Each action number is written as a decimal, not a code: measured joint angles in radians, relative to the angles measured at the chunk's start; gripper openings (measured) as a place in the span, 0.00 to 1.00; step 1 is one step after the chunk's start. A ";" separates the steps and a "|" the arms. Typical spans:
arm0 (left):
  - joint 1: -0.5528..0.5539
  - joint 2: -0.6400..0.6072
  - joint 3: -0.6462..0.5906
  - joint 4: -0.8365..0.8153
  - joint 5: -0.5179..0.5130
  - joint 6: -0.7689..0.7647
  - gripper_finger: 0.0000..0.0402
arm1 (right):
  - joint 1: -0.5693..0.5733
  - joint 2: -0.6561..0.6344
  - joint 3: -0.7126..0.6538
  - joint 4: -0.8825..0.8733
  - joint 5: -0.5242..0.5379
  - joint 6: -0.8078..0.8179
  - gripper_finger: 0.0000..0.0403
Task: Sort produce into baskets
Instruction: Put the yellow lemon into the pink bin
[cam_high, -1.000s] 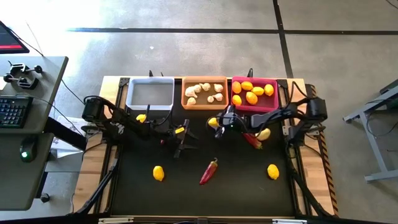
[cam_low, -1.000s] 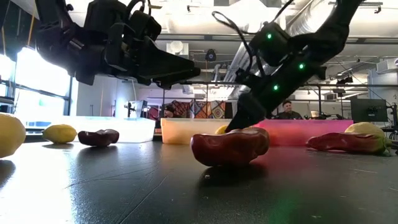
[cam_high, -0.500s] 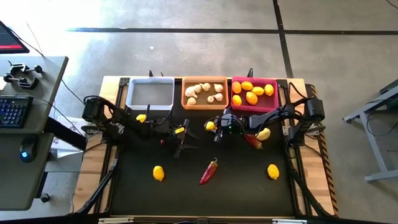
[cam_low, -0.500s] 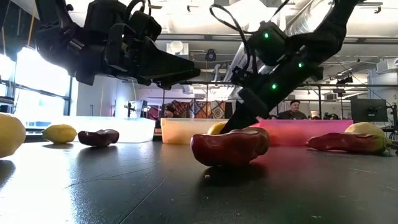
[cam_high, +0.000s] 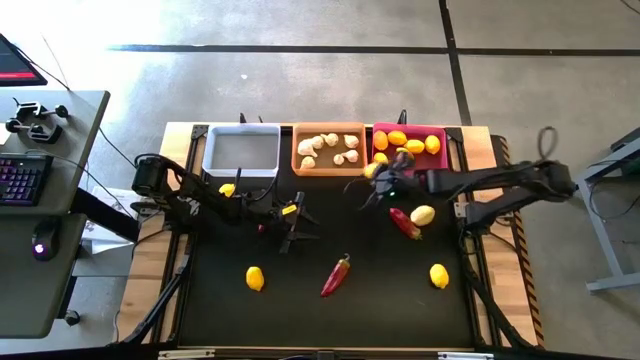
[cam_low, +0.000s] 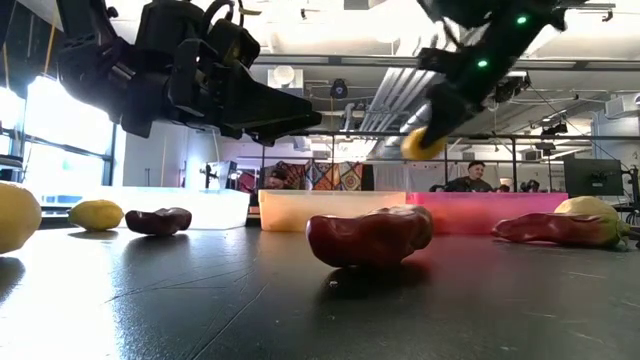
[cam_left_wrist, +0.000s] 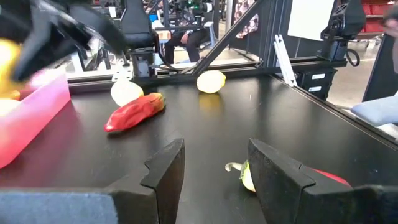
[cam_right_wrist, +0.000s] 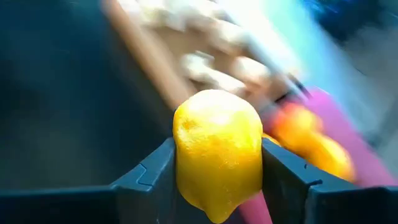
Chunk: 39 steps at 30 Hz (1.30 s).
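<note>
Chili peppers (cam_high: 337, 275) and lemons (cam_high: 255, 278) lie scattered on the near part of the black counter (cam_high: 380, 310). Farther back, the left pincer (cam_high: 291, 222) hangs low, its fingers partly apart and empty. Beyond it, the right pincer (cam_high: 377, 178) clamps a lemon (cam_right_wrist: 217, 152) in the air beside the magenta basket's (cam_high: 440, 130) near corner.

Motion blur smears the orange basket (cam_right_wrist: 186, 68) and magenta basket (cam_right_wrist: 348, 143).
</note>
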 joint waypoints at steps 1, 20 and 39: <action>0.000 0.000 0.000 0.000 0.000 0.000 0.40 | -0.014 -0.030 0.000 -0.066 0.032 0.039 0.41; 0.000 0.000 0.000 0.001 -0.003 -0.001 0.40 | -0.513 -0.165 -0.200 -0.175 -0.010 0.138 0.41; 0.000 0.000 0.000 0.001 -0.006 0.000 0.40 | -0.813 -0.159 -0.202 -0.096 -0.341 -0.248 0.41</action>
